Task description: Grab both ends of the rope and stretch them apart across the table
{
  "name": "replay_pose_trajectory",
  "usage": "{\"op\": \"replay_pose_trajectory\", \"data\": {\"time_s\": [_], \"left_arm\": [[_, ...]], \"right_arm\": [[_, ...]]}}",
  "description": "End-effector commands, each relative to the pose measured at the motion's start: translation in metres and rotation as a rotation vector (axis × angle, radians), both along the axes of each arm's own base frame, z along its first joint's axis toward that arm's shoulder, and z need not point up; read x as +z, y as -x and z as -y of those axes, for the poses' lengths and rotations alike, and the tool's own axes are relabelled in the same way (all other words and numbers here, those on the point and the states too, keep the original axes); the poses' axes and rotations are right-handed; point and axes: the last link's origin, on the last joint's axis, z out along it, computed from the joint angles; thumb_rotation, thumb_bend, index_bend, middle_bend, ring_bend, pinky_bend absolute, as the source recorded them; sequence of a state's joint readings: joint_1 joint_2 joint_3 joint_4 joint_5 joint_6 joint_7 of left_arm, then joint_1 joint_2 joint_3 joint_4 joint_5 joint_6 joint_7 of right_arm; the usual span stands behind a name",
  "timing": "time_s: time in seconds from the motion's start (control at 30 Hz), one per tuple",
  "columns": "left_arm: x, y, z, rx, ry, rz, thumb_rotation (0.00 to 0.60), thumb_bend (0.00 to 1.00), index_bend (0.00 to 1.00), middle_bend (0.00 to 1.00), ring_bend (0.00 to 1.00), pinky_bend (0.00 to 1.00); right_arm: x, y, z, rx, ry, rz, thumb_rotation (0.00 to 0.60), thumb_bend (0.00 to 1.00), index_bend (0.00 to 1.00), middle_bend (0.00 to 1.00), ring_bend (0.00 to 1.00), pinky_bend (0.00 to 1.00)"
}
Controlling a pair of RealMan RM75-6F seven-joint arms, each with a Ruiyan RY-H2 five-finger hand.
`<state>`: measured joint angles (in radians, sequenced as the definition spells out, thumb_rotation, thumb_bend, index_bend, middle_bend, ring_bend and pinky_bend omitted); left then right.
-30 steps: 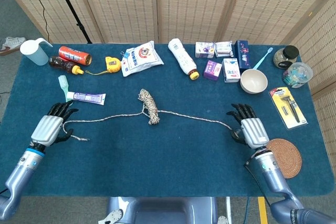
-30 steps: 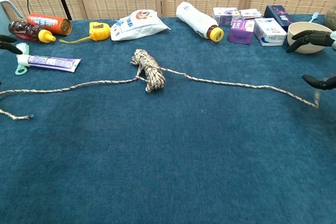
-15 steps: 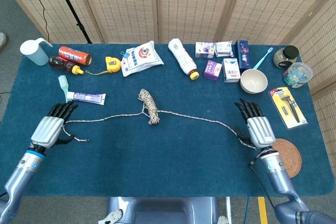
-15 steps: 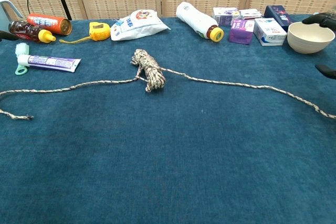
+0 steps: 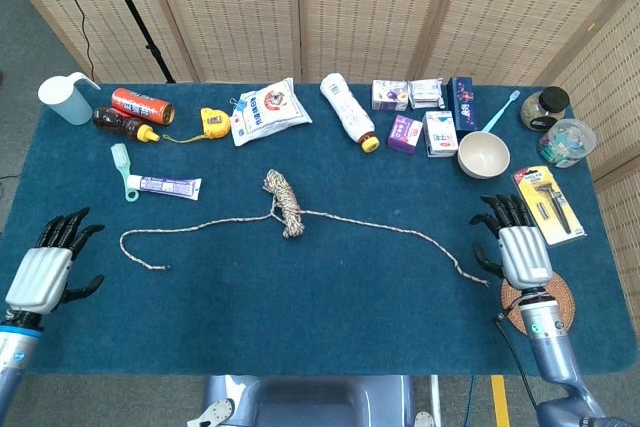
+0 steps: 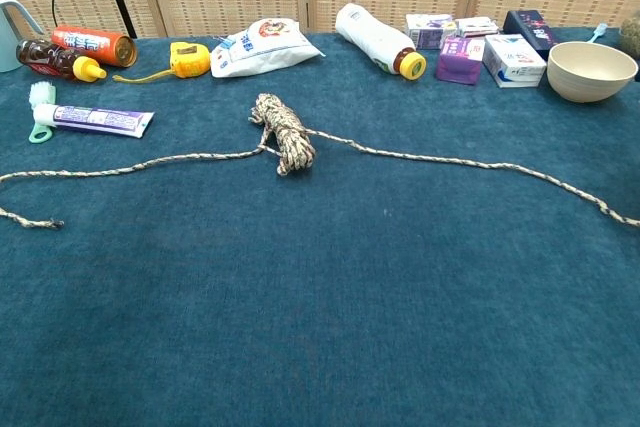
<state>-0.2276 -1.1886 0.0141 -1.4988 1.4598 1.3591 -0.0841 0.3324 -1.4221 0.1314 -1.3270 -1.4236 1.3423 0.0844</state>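
Note:
A speckled rope lies on the blue table, its coiled bundle (image 5: 283,201) (image 6: 282,133) in the middle. One strand runs left to a loose end (image 5: 160,267) (image 6: 50,223), the other right to an end (image 5: 481,282) near the table's right side. My left hand (image 5: 45,264) hovers at the left table edge, fingers spread, well clear of the rope. My right hand (image 5: 516,246) stands open just right of the right rope end, not touching it. Neither hand shows in the chest view.
Along the back stand a jug (image 5: 64,98), bottles (image 5: 141,105), a tape measure (image 5: 214,123), a pouch (image 5: 265,111), small boxes (image 5: 425,119) and a bowl (image 5: 484,154). Toothpaste (image 5: 163,185) lies back left. A razor pack (image 5: 548,204) and a woven coaster (image 5: 541,299) sit by my right hand.
Both hands have let go of the rope and drawn outward, the left to the table's left edge, the right further right. The rope ends lie loose.

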Motion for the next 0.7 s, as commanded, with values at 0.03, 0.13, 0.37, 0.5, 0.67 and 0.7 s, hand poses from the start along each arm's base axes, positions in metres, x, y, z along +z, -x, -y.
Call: {"op": "replay_pose_trajectory", "data": {"time_s": [0.03, 0.13, 0.37, 0.5, 0.67, 0.7], "left_arm": [[0.007, 0.002, 0.014, 0.009, -0.010, -0.004, 0.600, 0.23, 0.22, 0.00, 0.00, 0.00], [0.014, 0.003, 0.029, 0.018, -0.025, 0.001, 0.600, 0.23, 0.22, 0.02, 0.00, 0.00], [0.024, 0.009, 0.070, 0.064, -0.049, 0.009, 0.600, 0.23, 0.23, 0.03, 0.00, 0.00], [0.027, 0.012, 0.087, 0.090, -0.054, 0.027, 0.600, 0.23, 0.23, 0.03, 0.00, 0.00], [0.027, 0.013, 0.098, 0.096, -0.043, 0.035, 0.600, 0.23, 0.23, 0.03, 0.00, 0.00], [0.026, 0.013, 0.099, 0.096, -0.039, 0.033, 0.600, 0.23, 0.23, 0.03, 0.00, 0.00]], "right_arm": [[0.004, 0.004, -0.007, -0.016, 0.009, -0.006, 0.600, 0.46, 0.38, 0.17, 0.10, 0.00], [0.008, 0.008, -0.018, -0.027, 0.017, -0.015, 0.600, 0.46, 0.38, 0.18, 0.10, 0.00], [0.019, 0.015, -0.057, -0.060, 0.049, -0.025, 0.600, 0.46, 0.39, 0.18, 0.11, 0.00], [0.023, 0.016, -0.078, -0.076, 0.064, -0.026, 0.600, 0.46, 0.39, 0.18, 0.11, 0.00], [0.025, 0.018, -0.094, -0.095, 0.074, -0.028, 0.600, 0.46, 0.39, 0.18, 0.11, 0.00], [0.026, 0.019, -0.095, -0.098, 0.075, -0.029, 0.600, 0.47, 0.39, 0.18, 0.11, 0.00]]}}
